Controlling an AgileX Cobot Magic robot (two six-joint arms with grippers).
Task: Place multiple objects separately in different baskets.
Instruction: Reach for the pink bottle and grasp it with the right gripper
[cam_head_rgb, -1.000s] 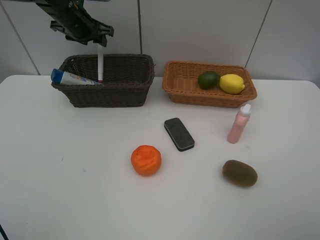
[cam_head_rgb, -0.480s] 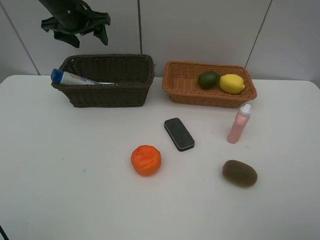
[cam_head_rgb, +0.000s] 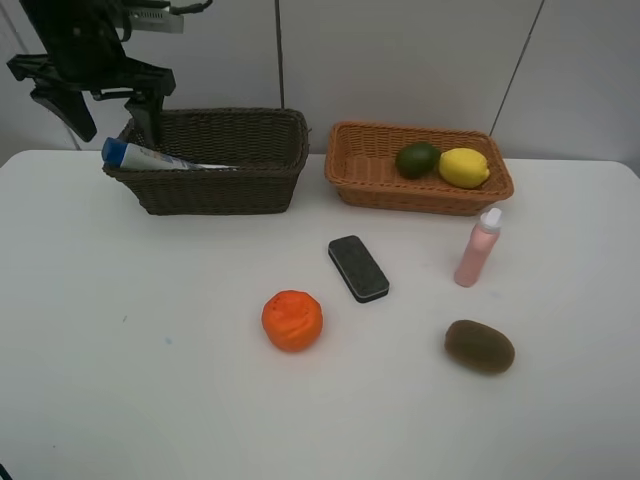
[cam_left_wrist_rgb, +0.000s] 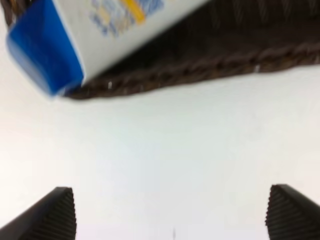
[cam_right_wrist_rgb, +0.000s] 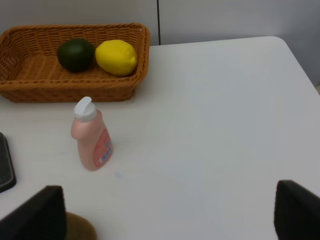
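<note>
My left gripper (cam_head_rgb: 110, 118) hangs open and empty over the left end of the dark brown basket (cam_head_rgb: 220, 190). A blue-capped white bottle (cam_head_rgb: 150, 157) leans on that basket's left rim, and its cap (cam_left_wrist_rgb: 45, 50) shows at the upper left of the left wrist view. The tan basket (cam_head_rgb: 420, 195) holds a lime (cam_head_rgb: 417, 160) and a lemon (cam_head_rgb: 464, 167). On the table lie a black eraser (cam_head_rgb: 358, 268), an orange (cam_head_rgb: 292, 321), a kiwi (cam_head_rgb: 479, 347) and an upright pink bottle (cam_head_rgb: 479, 247). My right gripper (cam_right_wrist_rgb: 167, 215) is open, set back from the pink bottle (cam_right_wrist_rgb: 91, 135).
The white table (cam_head_rgb: 120, 380) runs back to a grey panelled wall behind both baskets. Its right edge and rounded far corner (cam_right_wrist_rgb: 280, 42) show in the right wrist view. The right arm is outside the exterior high view.
The left gripper opened and let the marker drop into the dark basket, still partly in sight. It then swung left towards the basket's left end. Nothing else moved.
</note>
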